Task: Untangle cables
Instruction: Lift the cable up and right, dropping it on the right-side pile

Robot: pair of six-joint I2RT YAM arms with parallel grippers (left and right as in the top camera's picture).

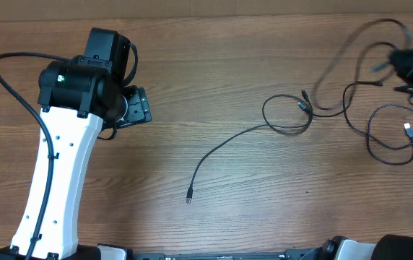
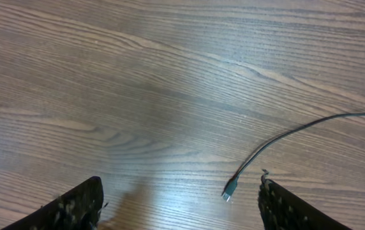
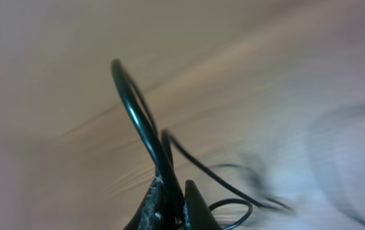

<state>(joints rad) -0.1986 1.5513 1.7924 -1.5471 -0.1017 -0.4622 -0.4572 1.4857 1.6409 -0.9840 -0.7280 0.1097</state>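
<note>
Right end effector (image 3: pixel 173 206), motion-blurred at frame edge, tight on the cables (image 3: pixel 134 108); left end effector (image 2: pixel 179 204) spread wide, fingertips cropped.

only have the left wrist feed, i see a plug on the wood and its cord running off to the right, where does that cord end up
Observer: In the overhead view, that cord runs from the plug up to a small loop right of the middle of the table, where it meets other cables.
Operator: is the right arm on any of it
Observer: No. The right wrist view shows the right gripper with its jaws shut on another bent black cable.
Operator: any other free end
Observer: A light-coloured plug lies inside a second loop near the right edge.
</note>
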